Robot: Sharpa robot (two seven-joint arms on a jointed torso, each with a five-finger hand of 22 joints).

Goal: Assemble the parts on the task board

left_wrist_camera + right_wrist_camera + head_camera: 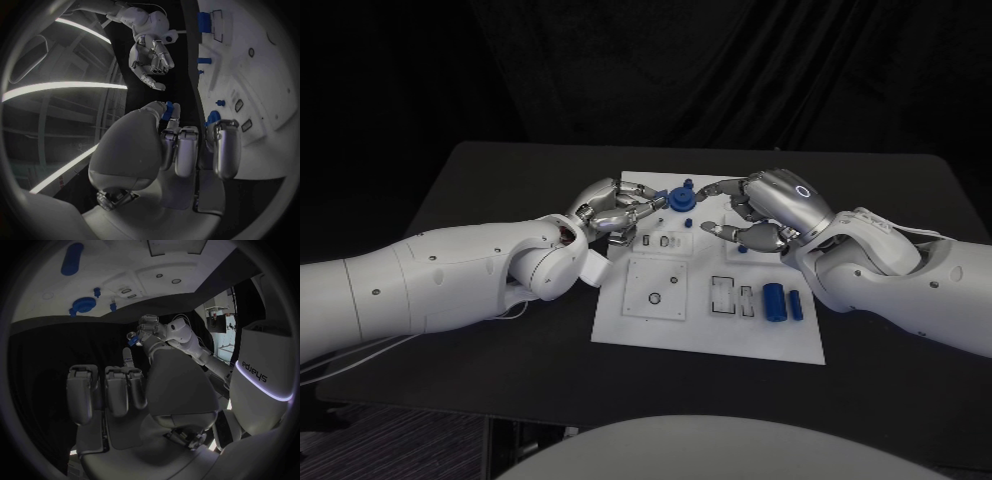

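The white task board (733, 325) lies mid-table. A round blue part (682, 197) stands at its far edge, between my two hands, and shows too in the right wrist view (83, 305). My left hand (620, 210) hovers just left of it and pinches a small blue part (167, 109) between thumb and a fingertip; that part also shows in the right wrist view (133, 340). My right hand (762, 212) hangs over the board's far right with its fingers apart and nothing in them. Two blue cylinders (782, 302) lie on the board's right side.
Rectangular slots (728, 295) and a square plate with round holes (655, 290) mark the board's middle. Small blue pegs (204, 60) (220, 103) stand on the board. Bare black table (488, 180) surrounds the board on all sides.
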